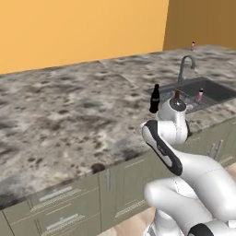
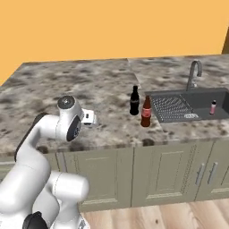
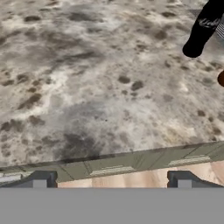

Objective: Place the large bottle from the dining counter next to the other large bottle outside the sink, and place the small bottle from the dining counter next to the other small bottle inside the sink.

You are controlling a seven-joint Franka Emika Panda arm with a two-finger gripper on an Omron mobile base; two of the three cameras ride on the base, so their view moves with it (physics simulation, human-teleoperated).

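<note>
The brown large bottle (image 2: 146, 112) with a red label stands upright on the counter beside the near-black other large bottle (image 2: 134, 101), just left of the sink (image 2: 193, 117). A small pink bottle (image 2: 213, 107) stands inside the basin. Another small pink bottle (image 1: 192, 45) stands far back on the stone top behind the faucet. My gripper (image 3: 111, 183) is open and empty, hovering over the counter's front edge, well left of the two large bottles. In the hand view the black bottle (image 3: 203, 28) is at the upper right, and a sliver of the brown one (image 3: 222, 78) shows at the right edge.
A curved grey faucet (image 2: 193, 74) rises behind the sink, whose ribbed drainboard (image 2: 172, 107) lies next to the brown bottle. Sage-green drawers and cabinet doors (image 2: 161, 174) run below the mottled countertop (image 2: 67, 85). An orange wall closes the back.
</note>
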